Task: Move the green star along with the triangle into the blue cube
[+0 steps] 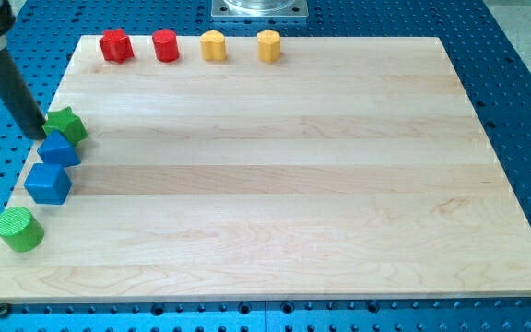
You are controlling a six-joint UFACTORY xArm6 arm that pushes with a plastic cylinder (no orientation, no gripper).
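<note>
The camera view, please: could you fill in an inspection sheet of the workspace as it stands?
Surface: wooden board, lying on a blue perforated table.
Job's things: green star touching the blue triangle; blue cube just below them.
Clutter: green cylinder at lower left; red star, red cylinder, yellow block and yellow hexagon along the view's top.
Grippers: none; my tip sits against the green star's left side.
Cables: nothing seen.
Surroundings: metal base plate at the top.

Rod [3, 69] cut off by view's top-left corner | my tip [37, 136] partly masked by green star [66, 124] | blue triangle [58, 148] shape unclear | metal mount [259, 8] cropped at top
</note>
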